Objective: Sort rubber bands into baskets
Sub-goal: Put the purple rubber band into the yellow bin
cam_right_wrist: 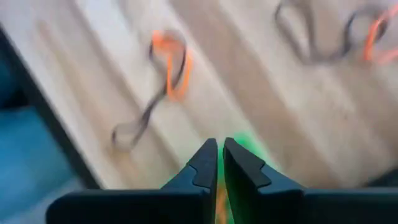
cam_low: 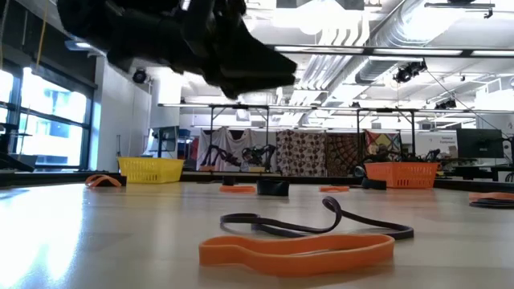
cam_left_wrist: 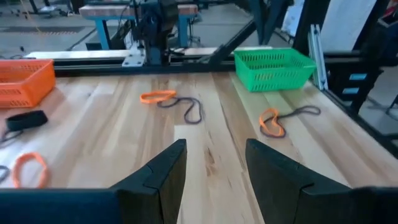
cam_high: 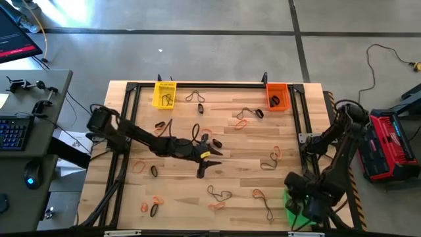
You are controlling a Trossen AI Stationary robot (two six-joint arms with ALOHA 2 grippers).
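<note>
Left arm reaching from the table's left edge toward the middle, stretched low and nearly flat. Left gripper [cam_high: 205, 164] over the table's centre, its fingers [cam_left_wrist: 163, 174] partly open with nothing between them. Right arm folded back at the right edge, elbow raised. Right gripper [cam_right_wrist: 219, 163] at the near right corner, fingers almost touching.

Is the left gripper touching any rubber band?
Apart. The left wrist view shows the left gripper open over bare wood, the nearest orange band lying well ahead of its fingertips.
</note>
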